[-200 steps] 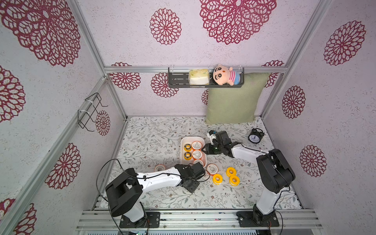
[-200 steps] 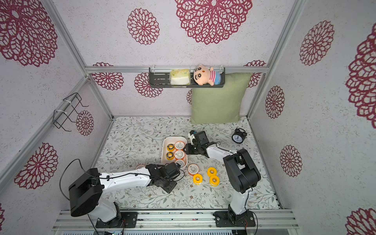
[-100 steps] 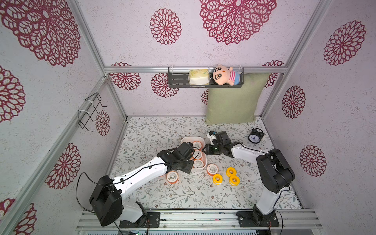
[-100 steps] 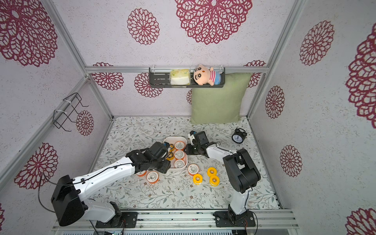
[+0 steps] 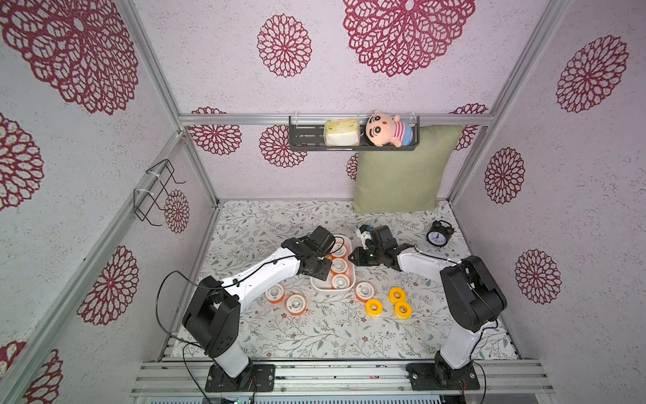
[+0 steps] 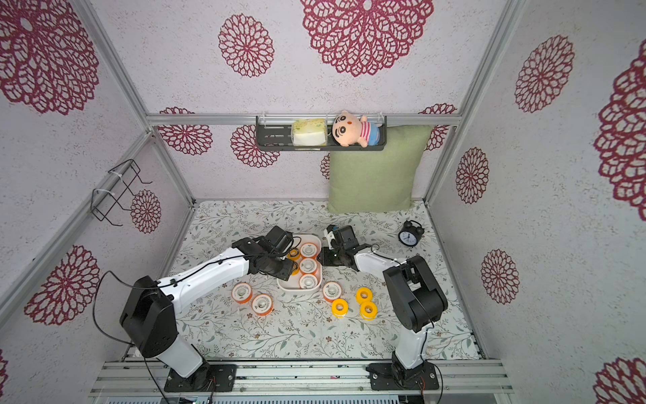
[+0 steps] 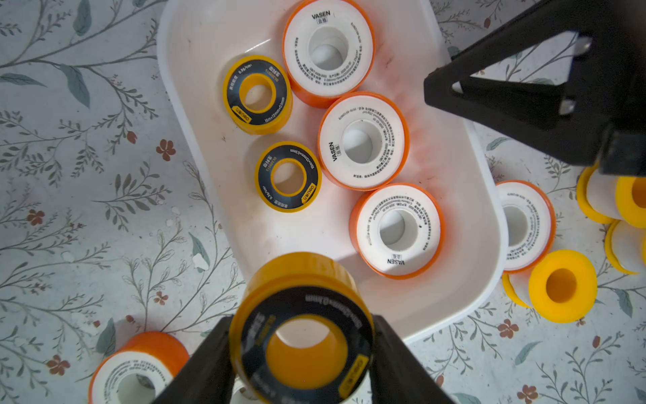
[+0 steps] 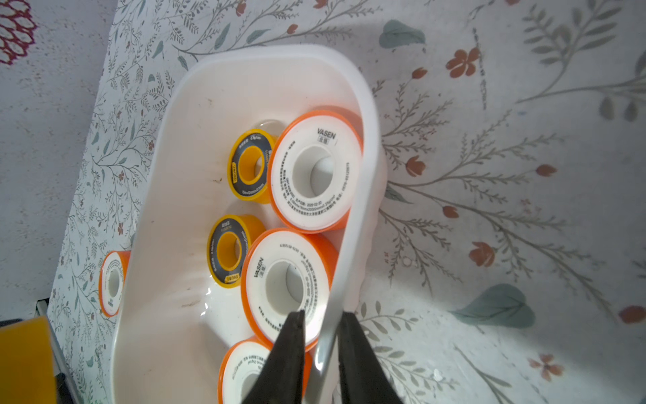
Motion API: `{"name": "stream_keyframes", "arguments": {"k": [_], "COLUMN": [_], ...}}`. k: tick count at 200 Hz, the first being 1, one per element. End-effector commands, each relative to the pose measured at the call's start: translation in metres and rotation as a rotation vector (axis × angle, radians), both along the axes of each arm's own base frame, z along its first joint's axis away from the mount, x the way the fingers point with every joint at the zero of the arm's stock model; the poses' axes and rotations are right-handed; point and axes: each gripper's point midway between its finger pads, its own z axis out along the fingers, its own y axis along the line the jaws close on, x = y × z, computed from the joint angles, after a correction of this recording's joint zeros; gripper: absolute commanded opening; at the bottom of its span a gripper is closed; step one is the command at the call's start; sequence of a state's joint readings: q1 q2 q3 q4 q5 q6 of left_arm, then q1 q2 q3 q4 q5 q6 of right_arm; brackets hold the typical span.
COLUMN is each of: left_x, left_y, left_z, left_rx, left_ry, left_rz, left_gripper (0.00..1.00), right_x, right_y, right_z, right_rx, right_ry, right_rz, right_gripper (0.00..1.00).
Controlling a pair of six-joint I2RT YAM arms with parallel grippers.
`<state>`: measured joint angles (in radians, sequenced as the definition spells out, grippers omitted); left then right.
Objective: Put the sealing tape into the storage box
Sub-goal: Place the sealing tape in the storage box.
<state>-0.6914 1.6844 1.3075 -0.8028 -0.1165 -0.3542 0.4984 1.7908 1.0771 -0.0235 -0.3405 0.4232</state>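
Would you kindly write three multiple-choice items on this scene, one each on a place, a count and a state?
1. Relative to the storage box, the right gripper is: A high above it; B astride its wall; C wholly inside it.
2. Rolls lying in the box: A three; B eight; C five.
3. The left gripper is: A shut on a black-faced yellow roll; B open, empty; C shut on an all-yellow roll.

Key:
B: in the right wrist view its jaws flank the wall.
C: three orange rolls and two black-faced ones.
A: the left wrist view shows the roll between its fingers.
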Motion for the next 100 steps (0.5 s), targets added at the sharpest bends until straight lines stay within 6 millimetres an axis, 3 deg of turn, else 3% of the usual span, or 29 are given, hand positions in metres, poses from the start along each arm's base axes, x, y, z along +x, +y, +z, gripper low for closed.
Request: {"name": "stream_keyframes", "arguments": {"k": [1, 100], "left_x": [0.001, -0.007], "left_y": [-0.005, -0.018], "left_z": [-0.004, -0.037], "left_rx": [0.014, 0.144], "left_ry": [0.026, 0.094], "left_rz": [-0.037, -0.135], "left_gripper": [0.54, 0.57], "right_x": [0.006, 0.005], "right_y": [0.005, 0.003], "right_z": [0.011, 0.010], "right_rx": [0.016, 0.006], "right_ry": [-0.018, -0.017], "right_rz": [-0.008, -0.008], "right_gripper": [0.23, 0.23]}}
